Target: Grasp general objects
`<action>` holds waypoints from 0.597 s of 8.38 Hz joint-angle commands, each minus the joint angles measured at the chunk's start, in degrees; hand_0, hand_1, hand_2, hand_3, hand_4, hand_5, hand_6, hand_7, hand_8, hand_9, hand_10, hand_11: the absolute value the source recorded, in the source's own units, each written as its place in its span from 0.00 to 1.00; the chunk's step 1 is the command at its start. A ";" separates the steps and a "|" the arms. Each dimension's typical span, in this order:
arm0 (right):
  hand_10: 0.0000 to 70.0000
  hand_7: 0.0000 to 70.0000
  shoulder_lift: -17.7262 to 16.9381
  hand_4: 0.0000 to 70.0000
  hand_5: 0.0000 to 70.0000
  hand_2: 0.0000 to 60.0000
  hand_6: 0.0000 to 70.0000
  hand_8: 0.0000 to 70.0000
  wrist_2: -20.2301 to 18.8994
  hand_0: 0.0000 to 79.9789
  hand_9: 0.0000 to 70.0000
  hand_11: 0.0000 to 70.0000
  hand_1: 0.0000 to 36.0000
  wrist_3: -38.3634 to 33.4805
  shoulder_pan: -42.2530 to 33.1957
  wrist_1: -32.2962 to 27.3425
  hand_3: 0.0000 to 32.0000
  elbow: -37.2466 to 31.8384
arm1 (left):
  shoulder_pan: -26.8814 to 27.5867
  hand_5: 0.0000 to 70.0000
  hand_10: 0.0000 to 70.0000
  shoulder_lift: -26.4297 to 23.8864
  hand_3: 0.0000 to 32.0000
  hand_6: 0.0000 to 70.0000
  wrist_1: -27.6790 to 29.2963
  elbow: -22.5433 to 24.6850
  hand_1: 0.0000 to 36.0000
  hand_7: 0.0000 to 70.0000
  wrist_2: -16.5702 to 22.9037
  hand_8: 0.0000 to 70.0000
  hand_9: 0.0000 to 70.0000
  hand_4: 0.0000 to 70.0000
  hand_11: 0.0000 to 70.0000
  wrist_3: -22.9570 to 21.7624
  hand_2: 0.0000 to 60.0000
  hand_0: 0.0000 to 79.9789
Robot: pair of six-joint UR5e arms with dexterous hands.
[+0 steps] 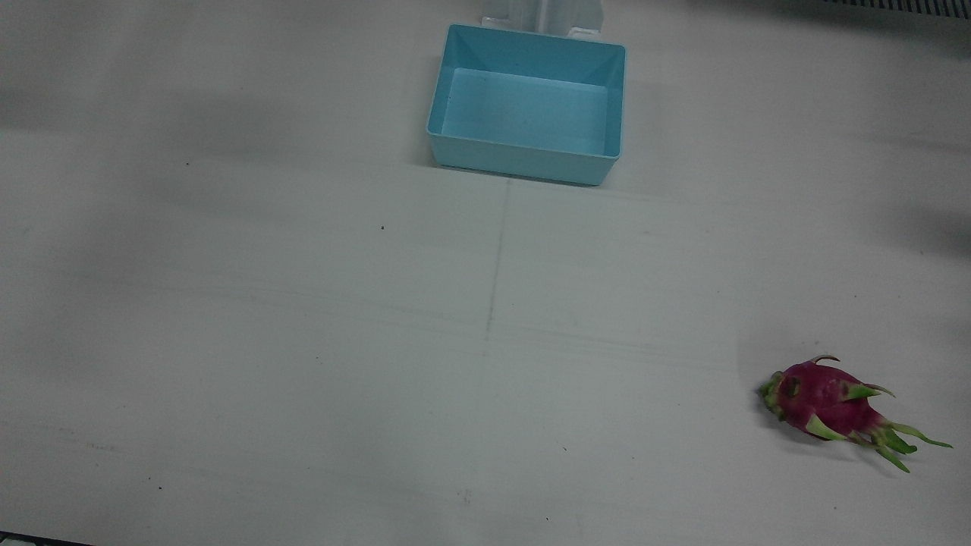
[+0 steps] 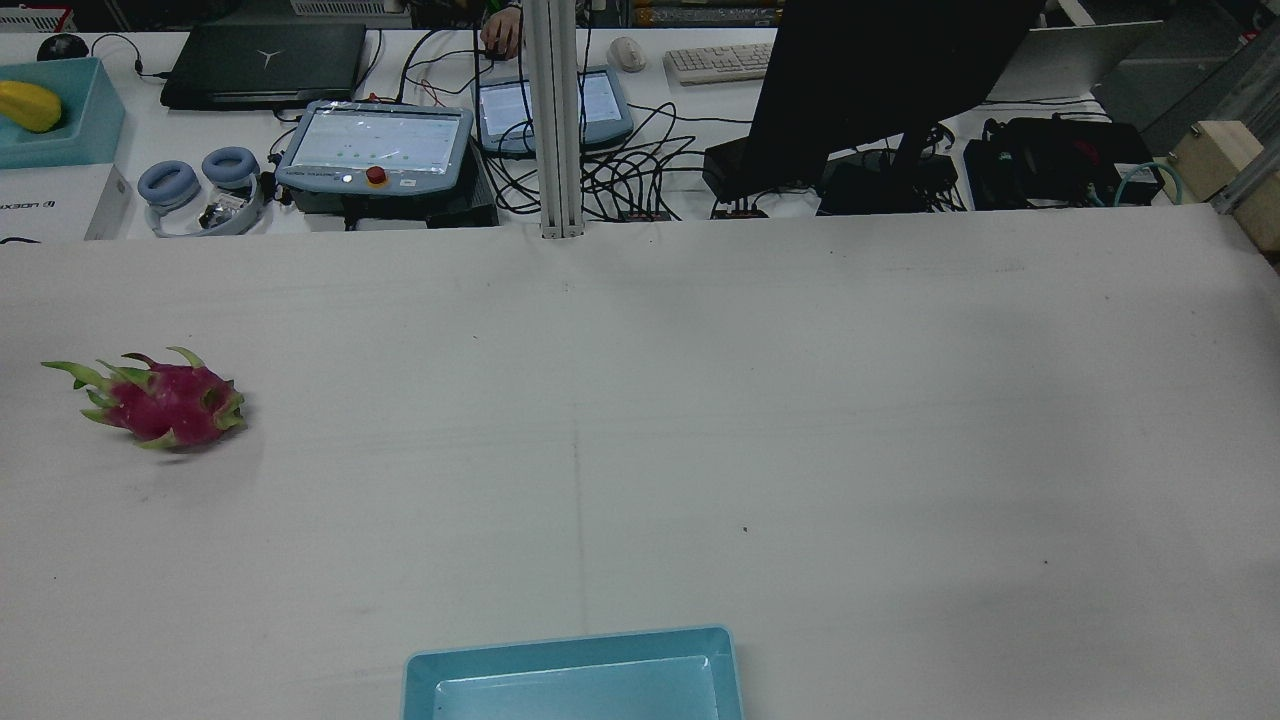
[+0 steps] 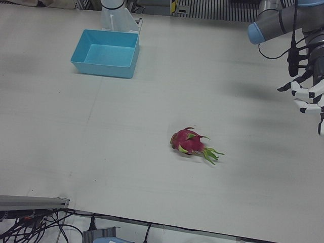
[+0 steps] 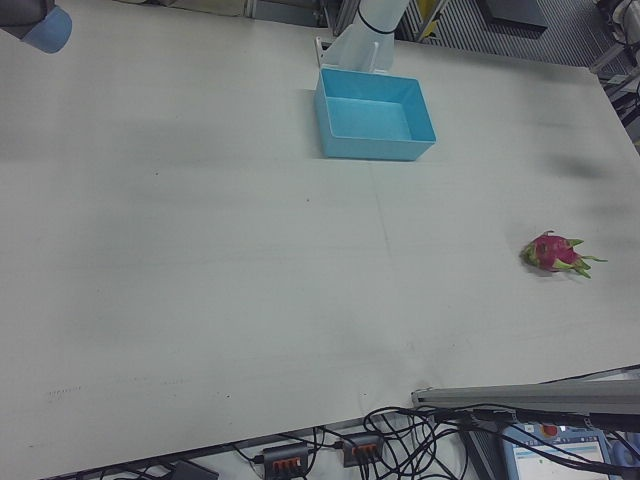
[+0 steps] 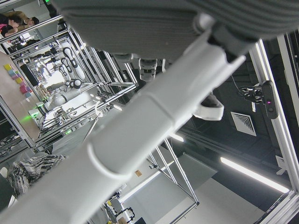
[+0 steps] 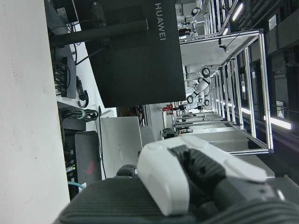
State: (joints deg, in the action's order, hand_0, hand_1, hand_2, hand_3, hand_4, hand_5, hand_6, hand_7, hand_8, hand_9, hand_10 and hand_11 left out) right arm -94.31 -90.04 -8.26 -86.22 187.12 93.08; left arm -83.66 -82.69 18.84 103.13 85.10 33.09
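A magenta dragon fruit [image 1: 831, 407] with green scales lies on its side on the white table, near the front edge on the robot's left half; it also shows as the dragon fruit [image 2: 165, 400], [image 3: 191, 143], [image 4: 555, 253]. My left hand [image 3: 308, 93] hangs high above the table, well to the right of the fruit in the left-front view, fingers spread and holding nothing. One straight finger [image 5: 140, 135] crosses the left hand view. Of my right hand [image 6: 196, 175] only a part shows in its own view, with nothing seen in it.
A light-blue empty bin [image 1: 527, 106] stands at the robot's side of the table, in the middle. Beyond the far edge a desk carries a monitor [image 2: 880, 80], a teach pendant [image 2: 375, 145], cables and headphones. The right arm's elbow [image 4: 45, 25] sits at the corner.
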 commanded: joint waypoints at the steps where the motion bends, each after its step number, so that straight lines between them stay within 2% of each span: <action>1: 0.00 0.00 -0.08 0.00 0.00 0.00 0.00 0.00 0.04 0.00 0.00 0.00 0.00 0.00 0.00 0.00 0.00 0.00 | 1.65 0.79 0.00 0.60 0.00 0.17 0.49 0.40 1.00 0.84 0.33 0.02 0.15 0.33 0.00 0.57 1.00 1.00; 2: 0.00 0.00 0.00 0.00 0.00 0.00 0.00 0.00 -0.05 0.00 0.00 0.00 0.00 0.00 0.00 0.00 0.00 0.00 | 1.65 0.92 0.00 0.60 0.00 0.10 0.49 0.92 0.72 0.72 0.33 0.01 0.12 0.30 0.00 0.49 1.00 0.13; 3: 0.00 0.00 0.00 0.00 0.00 0.00 0.00 0.00 -0.05 0.00 0.00 0.00 0.00 0.00 0.00 0.00 0.00 0.00 | 1.65 1.00 0.00 0.51 0.00 0.09 -0.12 2.15 0.21 0.71 0.42 0.00 0.12 0.24 0.00 0.40 1.00 0.00; 4: 0.00 0.00 0.00 0.00 0.00 0.00 0.00 0.00 -0.05 0.00 0.00 0.00 0.00 0.00 0.00 0.00 0.00 0.00 | 1.74 1.00 0.00 0.16 0.00 0.03 -0.56 2.42 0.00 0.60 0.50 0.00 0.10 0.15 0.00 0.40 0.00 0.20; 5: 0.00 0.00 0.00 0.00 0.00 0.00 0.00 0.00 -0.05 0.00 0.00 0.00 0.00 0.00 0.00 0.00 0.00 0.00 | 2.00 1.00 0.00 0.16 0.00 0.00 -0.56 2.25 0.23 0.46 0.50 0.00 0.07 0.06 0.00 0.48 0.98 0.00</action>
State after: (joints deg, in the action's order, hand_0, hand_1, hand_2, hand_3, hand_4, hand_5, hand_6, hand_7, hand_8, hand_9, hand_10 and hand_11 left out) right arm -94.32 -90.08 -8.26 -86.22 187.12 93.07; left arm -81.99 -82.31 18.70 105.00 85.53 33.52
